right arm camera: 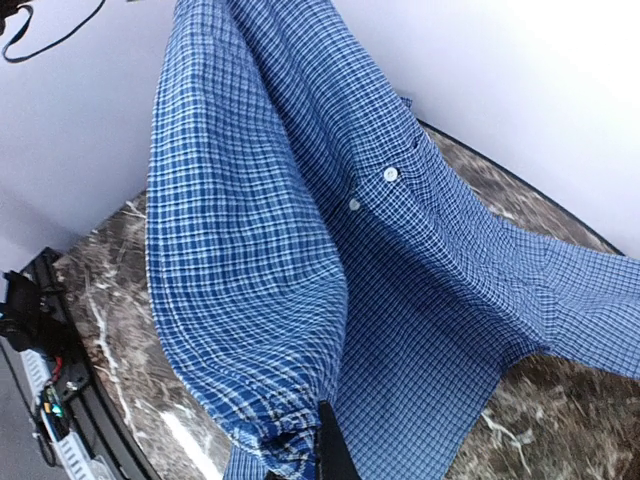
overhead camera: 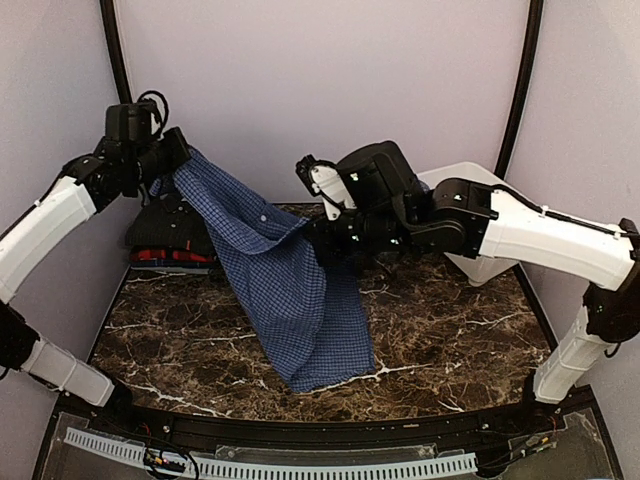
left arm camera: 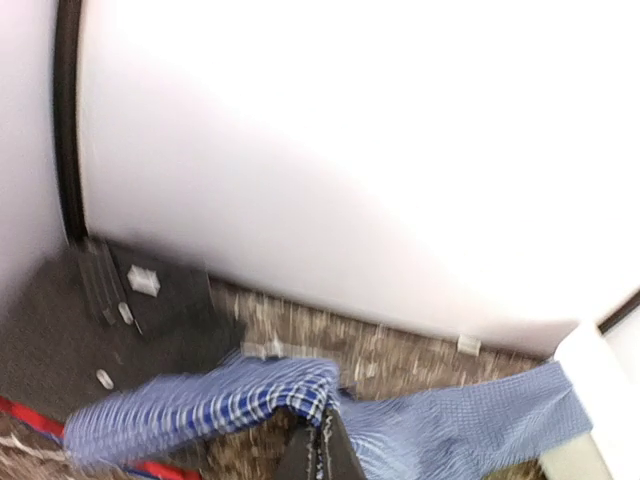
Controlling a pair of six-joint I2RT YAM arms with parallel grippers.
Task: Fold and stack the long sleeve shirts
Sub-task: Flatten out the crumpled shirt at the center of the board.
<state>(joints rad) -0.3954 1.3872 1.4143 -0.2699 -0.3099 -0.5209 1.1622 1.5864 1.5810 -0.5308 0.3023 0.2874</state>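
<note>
From the overhead view you can see your left gripper (overhead camera: 172, 168) raised in the upper left of the frame, clamped on one edge of the blue shirt (overhead camera: 290, 290). Your right gripper (overhead camera: 322, 243), near the centre, is pinched shut on another part of the same cloth. The shirt sags between the two claws and trails to the lower middle, where its end lies on the marble table (overhead camera: 450, 350). Only this view gives you the whole layout: at the left edge the dark shirt (overhead camera: 165, 228) lies on top of the red shirt (overhead camera: 160, 256), and a white basket (overhead camera: 485, 268) sits behind the right arm. Your left wrist view is motion-blurred, yet it brings the dark shirt close in its lower left, with pale buttons and a red strip along the near edge. It also shows blue cloth bunched at the finger at the bottom. Your right wrist view is about half blue check, sharp enough to show two white buttons (right arm camera: 390, 174) in the upper middle.
</note>
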